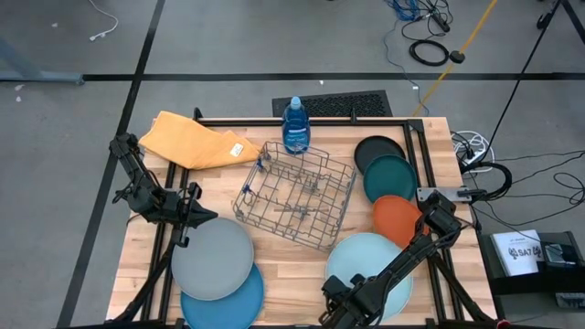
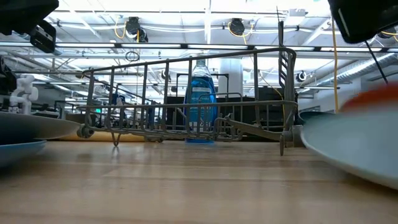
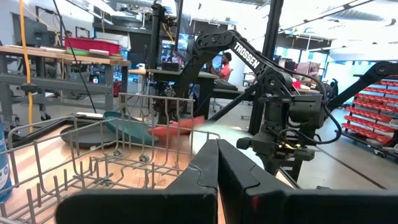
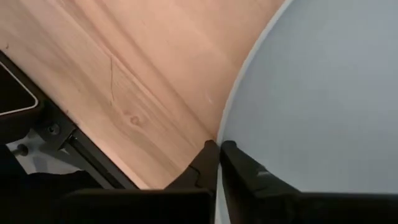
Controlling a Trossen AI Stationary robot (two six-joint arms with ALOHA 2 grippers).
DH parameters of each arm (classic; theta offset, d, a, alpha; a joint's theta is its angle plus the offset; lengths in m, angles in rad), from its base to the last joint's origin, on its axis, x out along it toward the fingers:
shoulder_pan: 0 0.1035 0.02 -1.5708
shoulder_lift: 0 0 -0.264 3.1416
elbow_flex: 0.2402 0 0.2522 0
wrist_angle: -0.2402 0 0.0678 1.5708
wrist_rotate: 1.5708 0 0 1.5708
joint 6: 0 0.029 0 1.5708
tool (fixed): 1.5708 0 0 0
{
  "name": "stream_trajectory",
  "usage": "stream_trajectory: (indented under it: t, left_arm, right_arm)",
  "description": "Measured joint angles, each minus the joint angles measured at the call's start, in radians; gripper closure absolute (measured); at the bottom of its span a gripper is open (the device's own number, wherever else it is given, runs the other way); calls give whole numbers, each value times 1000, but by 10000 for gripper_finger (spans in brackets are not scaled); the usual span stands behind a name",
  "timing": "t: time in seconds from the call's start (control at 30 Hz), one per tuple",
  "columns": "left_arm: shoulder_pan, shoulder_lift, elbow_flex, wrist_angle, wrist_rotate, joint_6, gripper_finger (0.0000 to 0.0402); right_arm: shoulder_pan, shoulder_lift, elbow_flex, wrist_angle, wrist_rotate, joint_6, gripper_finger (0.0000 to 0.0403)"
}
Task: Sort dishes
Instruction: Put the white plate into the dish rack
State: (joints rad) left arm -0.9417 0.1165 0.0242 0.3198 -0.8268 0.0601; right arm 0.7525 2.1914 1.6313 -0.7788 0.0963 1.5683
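From above, a wooden desk (image 1: 283, 265) is seen with a wire rack (image 1: 295, 194) at its centre and a blue soap bottle (image 1: 295, 126) and a yellow cloth (image 1: 196, 141) along its far edge. A grey plate (image 1: 213, 259) is laid over a blue plate (image 1: 228, 302) at the near left. On the right, a black plate (image 1: 376, 149), a dark teal plate (image 1: 389, 178) and an orange plate (image 1: 398, 218) are overlapped in a row, with a light blue plate (image 1: 366, 268) nearest the front. The right claw (image 1: 335, 300) is set at the near left rim of the light blue plate. The left claw (image 1: 203, 217) is held high up by the far edge of the grey plate, its fingers together and empty.

At desk height, the rack (image 2: 186, 102) and bottle (image 2: 201, 102) are seen in the middle, the light blue plate (image 2: 354, 149) at the right with one edge tilted up off the wood, and the grey plate (image 2: 37, 126) over the blue one (image 2: 15, 149) at the left.

From the left wrist, the left claw (image 3: 217, 163) is shown pressed shut beside the rack (image 3: 118, 165), with the right arm (image 3: 273, 99) and the teal (image 3: 127, 124) and orange (image 3: 177, 129) plates beyond.

From the right wrist, the right claw (image 4: 217, 154) is shown clamped on the rim of the light blue plate (image 4: 317, 93), at the edge where it meets the desk (image 4: 143, 81).
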Motion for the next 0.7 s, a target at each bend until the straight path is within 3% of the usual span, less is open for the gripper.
stream_trajectory:
  t: [0.37, 0.7]
  left_arm:
    - [0, 0, 0, 0, 0, 0, 401]
    - [0, 0, 0, 3, 0, 3, 401]
  right_arm:
    - [19, 0, 0, 129, -23, -30, 402]
    - [26, -3, 80, 88, 17, -136, 402]
